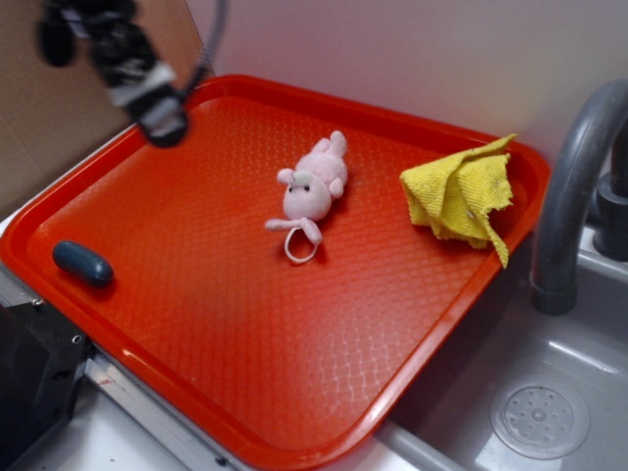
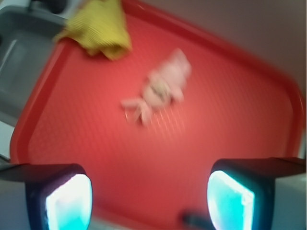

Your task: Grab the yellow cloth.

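One red tray (image 1: 196, 324), raised rim, wide bare floor between items. Yellow cloth (image 1: 459, 194) crumpled, pointed corners, on the tray's far right corner with one tip hanging over the rim toward the sink (image 1: 549, 392). Gripper (image 2: 148, 196) hovers well apart over the opposite corner, jaws spread, holding nothing; wrist view blurry, so probably fully spread.

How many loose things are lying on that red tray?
3: yellow cloth at the sink-side edge, pink plush toy mid-tray, dark blue oblong object near the opposite rim.
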You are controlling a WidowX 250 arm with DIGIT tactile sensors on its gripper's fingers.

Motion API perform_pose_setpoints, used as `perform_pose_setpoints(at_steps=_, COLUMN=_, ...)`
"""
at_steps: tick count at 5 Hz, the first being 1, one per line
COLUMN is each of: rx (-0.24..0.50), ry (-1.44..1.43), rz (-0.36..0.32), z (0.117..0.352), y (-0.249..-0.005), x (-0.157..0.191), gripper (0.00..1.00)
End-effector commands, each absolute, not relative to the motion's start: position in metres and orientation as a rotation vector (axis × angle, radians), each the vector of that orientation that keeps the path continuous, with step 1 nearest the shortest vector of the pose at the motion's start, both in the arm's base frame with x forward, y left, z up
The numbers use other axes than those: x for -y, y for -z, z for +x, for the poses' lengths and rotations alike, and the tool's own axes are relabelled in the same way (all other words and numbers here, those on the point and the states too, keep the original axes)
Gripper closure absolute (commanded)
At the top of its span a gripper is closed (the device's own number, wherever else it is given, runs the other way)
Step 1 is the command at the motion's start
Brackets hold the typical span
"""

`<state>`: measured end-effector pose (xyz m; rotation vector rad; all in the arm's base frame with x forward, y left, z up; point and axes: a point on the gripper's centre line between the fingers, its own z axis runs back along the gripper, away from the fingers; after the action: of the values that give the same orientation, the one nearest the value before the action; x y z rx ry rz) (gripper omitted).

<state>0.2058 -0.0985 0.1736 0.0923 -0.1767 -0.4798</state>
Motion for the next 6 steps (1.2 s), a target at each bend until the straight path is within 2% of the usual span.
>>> perform_pose_setpoints(at_steps=1, rx=0.406, ry=0.707, rz=-0.04, z=0.286, y=-0.147, x=0.123, gripper=0.0)
perform_pose_setpoints(at_steps=2, rx=0.428, ry=0.698, rz=-0.153, z=0.296, y=-0.138, x=0.121, gripper=0.0)
perform_pose_setpoints(at_steps=6, rx=0.428, ry=0.698, rz=-0.153, z=0.296, y=-0.138, x=0.121, gripper=0.0)
